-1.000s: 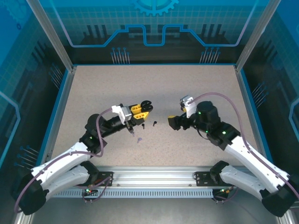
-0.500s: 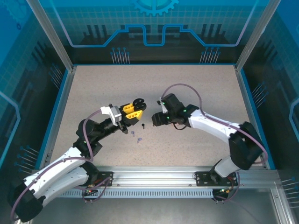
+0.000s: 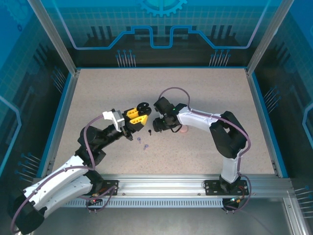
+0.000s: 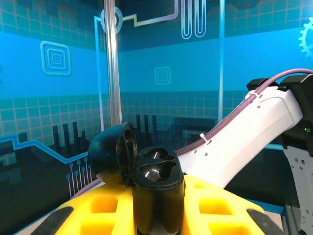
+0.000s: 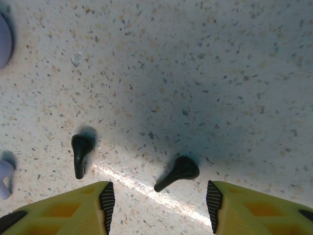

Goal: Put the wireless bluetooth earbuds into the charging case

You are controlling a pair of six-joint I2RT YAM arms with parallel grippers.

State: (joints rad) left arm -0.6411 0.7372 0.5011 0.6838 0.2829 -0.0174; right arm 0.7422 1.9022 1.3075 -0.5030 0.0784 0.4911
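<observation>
So the left end effector (image 3: pixel 140 114) is clamped shut on the black charging case (image 4: pixel 157 182), holding it up off the tabletop (image 3: pixel 205 93) roughly mid-scene. From the left wrist view the case sits upright between the yellow fingers (image 4: pixel 215 205), its lid (image 4: pixel 113 154) is flipped open to one side, and you can look straight into the two moulded wells. The white link of the right arm (image 4: pixel 244 142) runs across just behind it.

The right end effector (image 5: pixel 159 203) is just to the right of the case, pointing down at the tabletop. Its jaws are apart and they're not gripping anything. In its wrist view one black earbud (image 5: pixel 178 172) lies flat on the tabletop right in front of the gap between the fingertips, a bit closer to the right-hand pad, with neither pad touching it. The second black earbud (image 5: pixel 79 154) lies further left in that view, just ahead of the other fingertip, also untouched.

In the overhead view a lilac earbud (image 3: pixel 138 139) and a second lilac earbud (image 3: pixel 145 146) lie close together on the tabletop, a little nearer than the left end effector and apart from everything else. There's also a pale pink object (image 3: pixel 182 130) poking out from the near side of the right arm, and I can't tell what it is
</observation>
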